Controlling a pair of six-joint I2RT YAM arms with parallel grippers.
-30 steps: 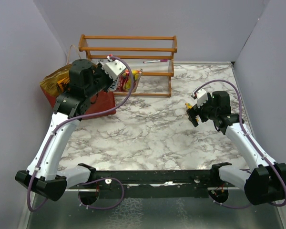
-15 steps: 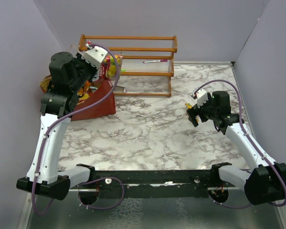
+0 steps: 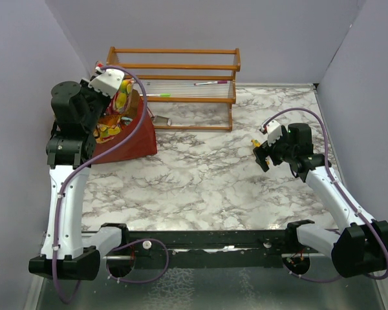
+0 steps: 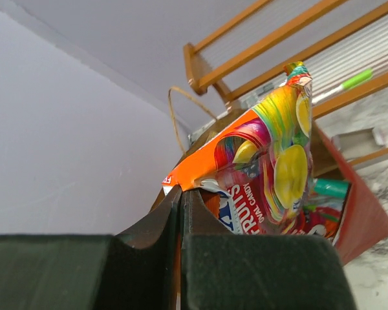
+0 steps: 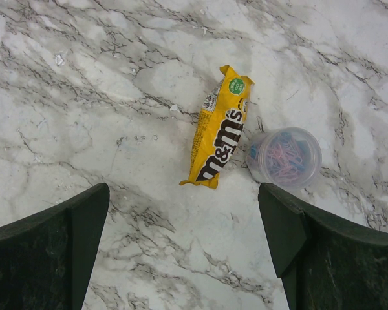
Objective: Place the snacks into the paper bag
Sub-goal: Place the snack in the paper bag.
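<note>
The left tool [image 4: 182, 195] pinches a crinkly orange candy packet [image 4: 271, 161] printed with lemons.

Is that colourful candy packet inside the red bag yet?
Not yet. The left fingers pinch the packet by its orange edge, holding it above the bag and its open top.

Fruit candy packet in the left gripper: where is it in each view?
Top external: upper left, fruit candy packet over the red paper bag.
Left wrist: centre, pinched in the left gripper.
Right wrist: not in it.
Shared landmark: wooden rack behind the bag, in top external and left wrist.
</note>
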